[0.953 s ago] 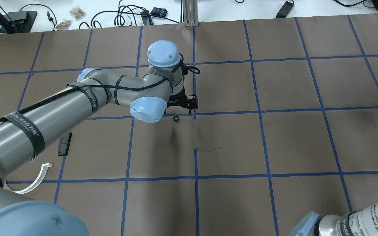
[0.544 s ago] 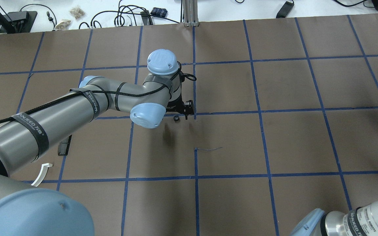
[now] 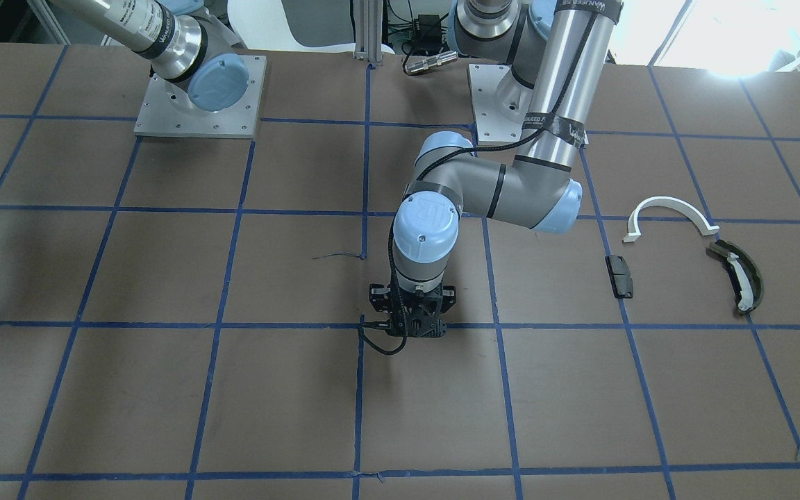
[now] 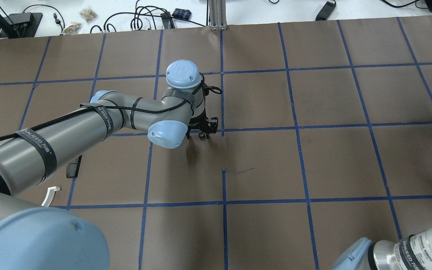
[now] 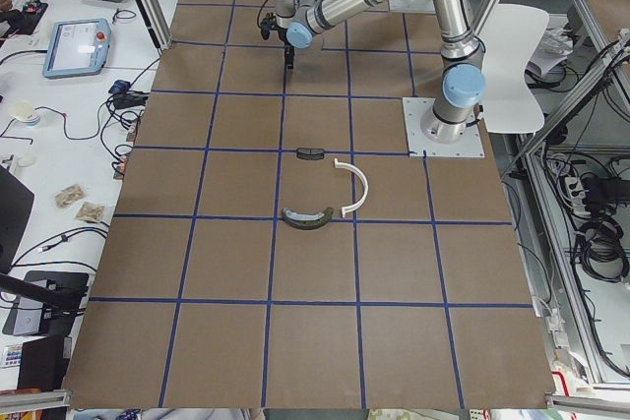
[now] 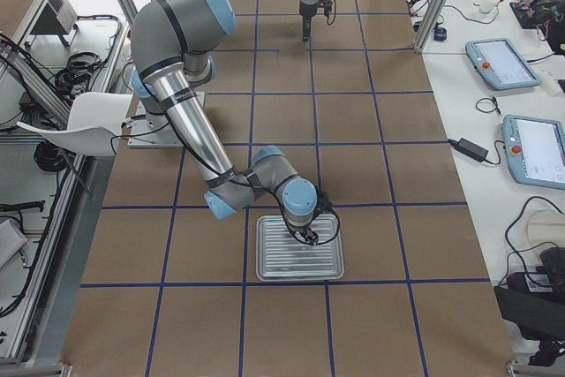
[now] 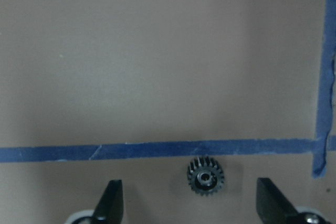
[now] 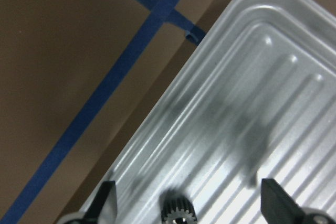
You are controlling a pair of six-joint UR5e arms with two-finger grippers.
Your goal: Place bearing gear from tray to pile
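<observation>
Where the ribbed tray (image 6: 265,258) lies on the table (image 3: 164,389), the right gripper (image 8: 188,196) hangs low over it with its fingers spread wide. A small black gear (image 8: 178,212) sits on the tray floor between them, touching neither finger. Well beyond the tray, the left gripper (image 7: 191,200) points straight down, its jaws also apart. They straddle another gear (image 7: 206,176), which lies flat on the table just beside a blue tape line (image 7: 157,150), clear of both fingers. Farthest from the tray lies the pile: a black pad (image 3: 620,276) on its own, then a white arc (image 3: 671,212) with one end just beside an olive shoe (image 3: 737,274).
</observation>
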